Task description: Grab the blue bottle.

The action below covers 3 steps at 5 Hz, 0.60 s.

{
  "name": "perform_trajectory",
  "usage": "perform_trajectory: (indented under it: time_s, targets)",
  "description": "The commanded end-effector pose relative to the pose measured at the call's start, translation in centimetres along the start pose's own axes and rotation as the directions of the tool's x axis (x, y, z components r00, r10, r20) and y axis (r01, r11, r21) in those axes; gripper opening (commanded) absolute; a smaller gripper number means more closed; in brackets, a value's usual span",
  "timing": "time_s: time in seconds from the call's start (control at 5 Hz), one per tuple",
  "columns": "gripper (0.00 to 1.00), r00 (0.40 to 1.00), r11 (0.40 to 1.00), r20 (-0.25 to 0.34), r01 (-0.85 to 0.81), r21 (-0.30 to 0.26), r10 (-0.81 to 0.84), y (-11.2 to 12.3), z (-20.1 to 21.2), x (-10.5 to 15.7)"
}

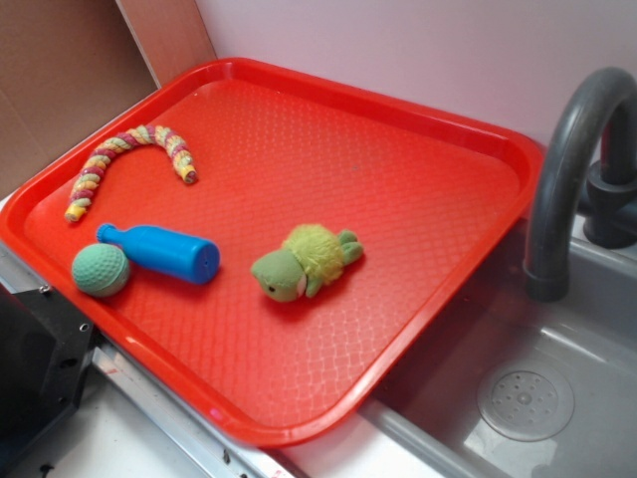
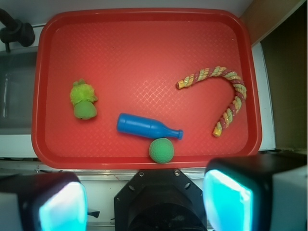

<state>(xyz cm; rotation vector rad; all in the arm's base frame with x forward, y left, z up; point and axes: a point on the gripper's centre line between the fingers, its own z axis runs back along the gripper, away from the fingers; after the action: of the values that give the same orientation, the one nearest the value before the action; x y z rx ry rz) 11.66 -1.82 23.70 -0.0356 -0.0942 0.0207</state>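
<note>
A red tray point(image 2: 144, 48) lies beyond the tool point(image 2: 144, 204), whose fingers point(image 2: 62, 207) are spread wide, holding nothing. On the tray, a twisted rope toy point(image 2: 226, 91) sits far right. The blue bottle point(image 2: 147, 127) lies on its side straight ahead, a green ball point(image 2: 161, 150) touching it on the near side; a plush turtle point(image 2: 83, 100) is left.
</note>
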Motion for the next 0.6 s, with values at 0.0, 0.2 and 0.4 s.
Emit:
perform_trajectory:
  time_s: [0.0,0.2,0.4]
  targets:
    - [1.00,1.000,1.000,0.000,0.000,0.000,0.000,0.0,0.0,0.0]
    - [1.00,0.986,0.986,0.010,0.164,0.008,-0.165,-0.2,-1.8,2.0]
    - [1.00,0.910,0.910,0.050,0.406,0.080,-0.411,-2.3,-3.9,4.4]
